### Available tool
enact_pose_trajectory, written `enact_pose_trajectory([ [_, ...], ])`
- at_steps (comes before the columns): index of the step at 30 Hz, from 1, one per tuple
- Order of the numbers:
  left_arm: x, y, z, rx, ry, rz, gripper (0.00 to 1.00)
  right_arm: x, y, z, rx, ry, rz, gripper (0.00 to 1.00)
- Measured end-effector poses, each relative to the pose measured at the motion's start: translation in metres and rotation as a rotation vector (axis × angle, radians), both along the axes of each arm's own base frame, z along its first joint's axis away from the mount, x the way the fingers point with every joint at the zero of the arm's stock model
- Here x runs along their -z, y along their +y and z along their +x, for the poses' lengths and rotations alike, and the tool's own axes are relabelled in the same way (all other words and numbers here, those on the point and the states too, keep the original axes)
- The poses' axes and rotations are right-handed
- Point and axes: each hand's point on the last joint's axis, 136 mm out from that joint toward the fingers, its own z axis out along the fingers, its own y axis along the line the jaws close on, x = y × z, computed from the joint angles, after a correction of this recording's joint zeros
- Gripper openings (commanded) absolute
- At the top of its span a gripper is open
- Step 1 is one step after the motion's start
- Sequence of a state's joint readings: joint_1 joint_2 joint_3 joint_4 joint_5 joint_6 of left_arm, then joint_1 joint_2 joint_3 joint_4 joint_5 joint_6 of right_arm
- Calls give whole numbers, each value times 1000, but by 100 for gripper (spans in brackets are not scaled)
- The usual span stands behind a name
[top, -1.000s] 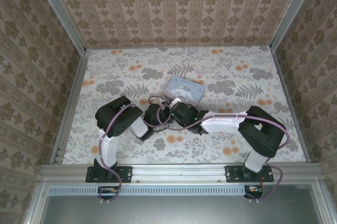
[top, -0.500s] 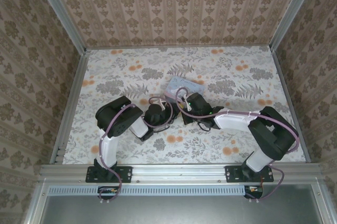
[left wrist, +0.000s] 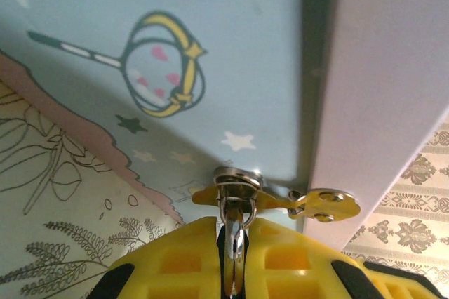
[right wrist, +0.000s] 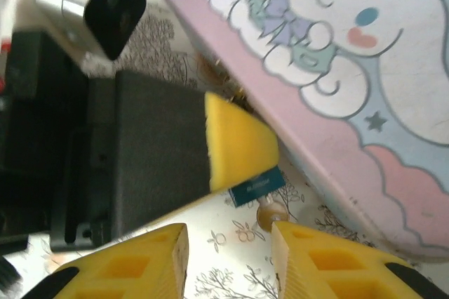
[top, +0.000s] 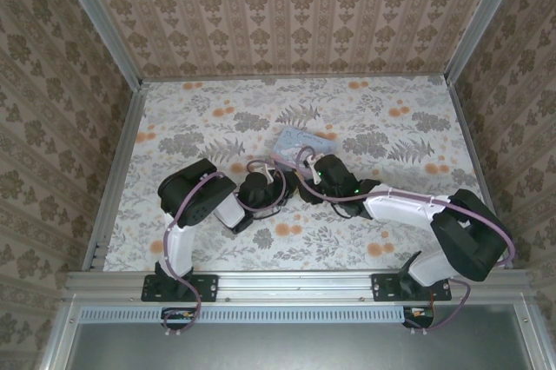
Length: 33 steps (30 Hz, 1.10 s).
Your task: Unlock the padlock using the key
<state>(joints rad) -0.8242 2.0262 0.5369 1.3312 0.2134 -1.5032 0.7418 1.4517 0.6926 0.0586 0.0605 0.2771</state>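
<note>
Pinching the padlock (left wrist: 237, 188), the left claw (left wrist: 233, 239) holds its key (left wrist: 326, 204) crosswise.

R wrist view: padlock (right wrist: 256, 185) mostly hidden behind yellow finger (right wrist: 238, 144), blurry; tin (right wrist: 337, 67) cut by frame. L wrist view: padlock body buried in L pincer (left wrist: 232, 239). Top view: wrists cover padlock, part of tin.
</note>
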Motion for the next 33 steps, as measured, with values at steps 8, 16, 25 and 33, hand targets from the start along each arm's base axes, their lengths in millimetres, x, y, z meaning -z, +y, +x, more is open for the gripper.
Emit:
enact_pose_trajectory([
  [8, 0, 0, 0, 0, 0, 0, 0, 18, -4, -7, -63, -130, -275, 37],
  [16, 0, 0, 0, 0, 0, 0, 0, 37, -11, -3, -65, -233, -488, 29],
  [25, 1, 2, 1, -10, 0, 3, 0, 35, -12, 15, 33, -338, -546, 22],
  [33, 1, 7, 8, -49, -5, 5, 0, 32, -2, 28, 74, -375, -529, 8],
])
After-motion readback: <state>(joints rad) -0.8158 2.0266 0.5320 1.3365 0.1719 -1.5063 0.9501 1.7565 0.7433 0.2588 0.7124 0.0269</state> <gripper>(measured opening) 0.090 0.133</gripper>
